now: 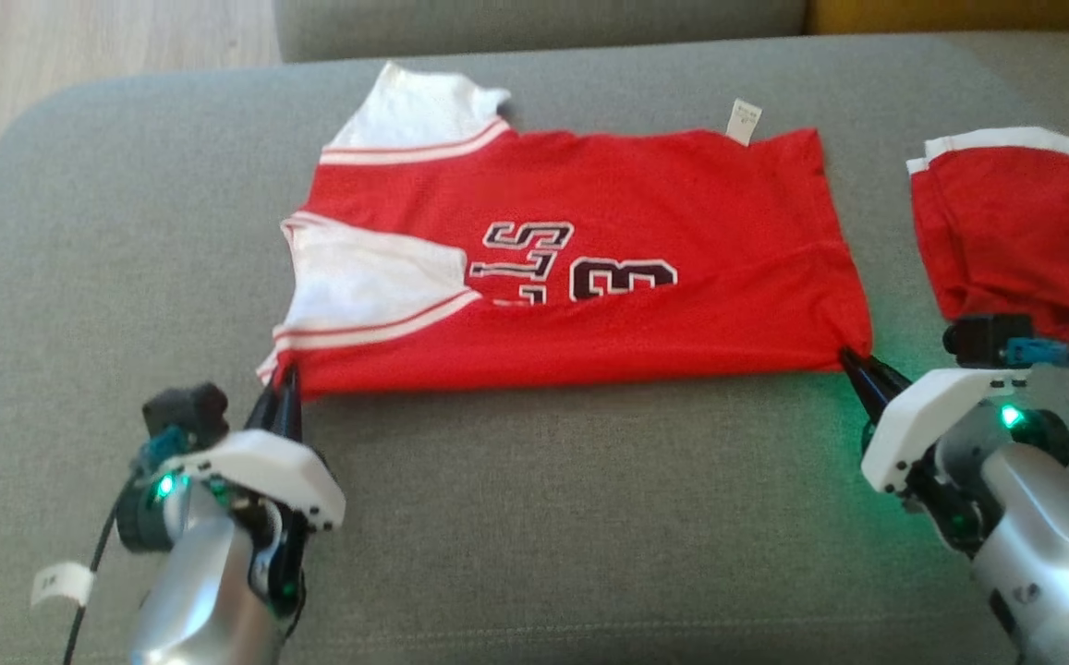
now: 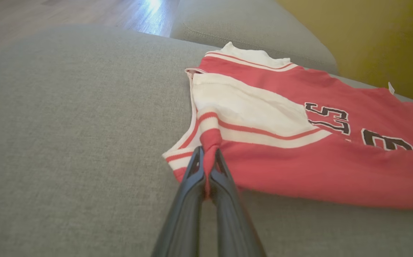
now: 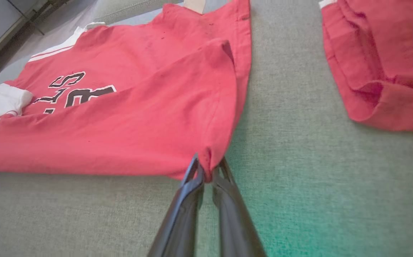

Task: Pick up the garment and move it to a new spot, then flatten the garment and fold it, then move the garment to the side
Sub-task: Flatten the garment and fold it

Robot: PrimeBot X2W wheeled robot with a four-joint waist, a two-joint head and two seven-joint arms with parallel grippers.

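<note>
Head view: red jersey [image 1: 645,185] flat on grey cushion [image 1: 534,517]; left gripper [image 1: 285,388] clamped on its near shoulder corner; right gripper [image 1: 856,362] clamped on its near hem corner.

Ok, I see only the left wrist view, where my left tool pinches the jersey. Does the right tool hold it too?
Observer: Yes, the right tool is shut on the jersey at its near right corner.
Operator: Is anything else at that side?
Observer: A second red garment lies right of the jersey, apart from it.
Operator: Is the jersey flat there?
Observer: Not fully; a fold of cloth lies over its right part.
</note>
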